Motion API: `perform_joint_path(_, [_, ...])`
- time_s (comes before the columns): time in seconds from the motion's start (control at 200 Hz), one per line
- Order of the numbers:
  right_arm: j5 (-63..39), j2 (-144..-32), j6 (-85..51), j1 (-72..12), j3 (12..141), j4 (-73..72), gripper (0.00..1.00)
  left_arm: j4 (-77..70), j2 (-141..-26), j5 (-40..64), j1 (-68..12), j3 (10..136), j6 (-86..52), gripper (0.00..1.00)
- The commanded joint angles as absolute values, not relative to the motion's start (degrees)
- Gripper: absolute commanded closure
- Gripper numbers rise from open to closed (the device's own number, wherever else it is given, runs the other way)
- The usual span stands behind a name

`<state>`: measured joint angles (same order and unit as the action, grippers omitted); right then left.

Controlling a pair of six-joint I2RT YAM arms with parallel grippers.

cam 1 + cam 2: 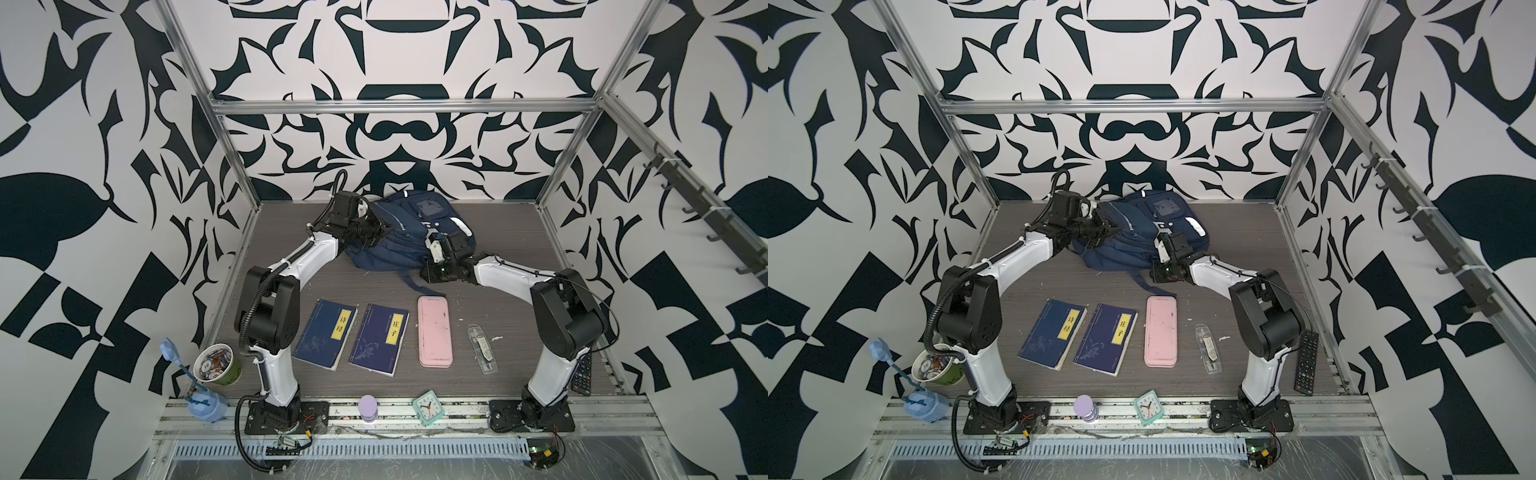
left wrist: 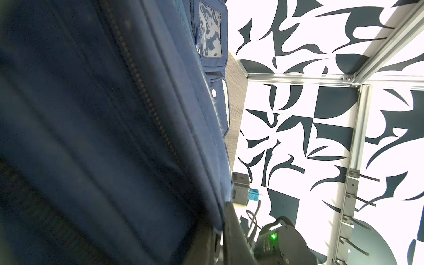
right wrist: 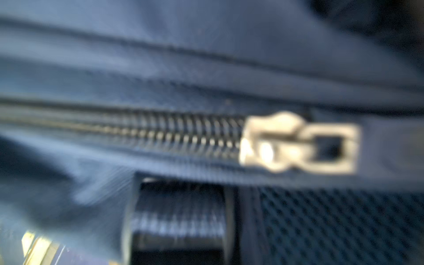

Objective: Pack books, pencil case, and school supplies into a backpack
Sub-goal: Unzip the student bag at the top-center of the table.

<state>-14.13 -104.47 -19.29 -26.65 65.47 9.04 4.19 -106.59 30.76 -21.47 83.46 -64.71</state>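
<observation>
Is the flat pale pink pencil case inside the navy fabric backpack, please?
No, the pencil case lies on the grey tabletop, apart from the backpack.

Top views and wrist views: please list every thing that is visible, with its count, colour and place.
backpack: 1, navy blue, far middle
zip slider: 1, silver, on backpack's zip, in right wrist view
books: 2, dark blue with yellow labels, side by side, near left
pencil case: 1, pale pink, right of books
clear packet: 1, transparent, right of pencil case
remote control: 1, black, near right corner
alarm clock: 1, teal, front rail
lilac round object: 1, left of clock
cup: 1, green, near left corner
pale blue faceted figure: 1, beside cup
left gripper: 1, black, shut, against backpack's left side
right gripper: 1, black, at backpack's right side, opening unclear
</observation>
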Motion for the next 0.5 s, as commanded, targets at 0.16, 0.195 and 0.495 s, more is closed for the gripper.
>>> perform_joint_path(0.16, [-14.50, -103.39, -18.95, -26.63, 65.25, 3.85, 0.70, 0.26, -106.15, 31.74, -21.06, 86.31, -64.42, 1.00])
perform_joint_path(0.195, [-14.37, -103.13, -18.95, -26.58, 65.00, 3.55, 0.69, 0.26, -106.17, 31.73, -21.08, 86.37, -64.44, 1.00])
perform_joint_path(0.495, [-15.97, -102.26, -18.65, -26.62, 64.39, 1.80, 0.69, 0.18, -106.35, 31.76, -21.09, 86.28, -64.51, 1.00])
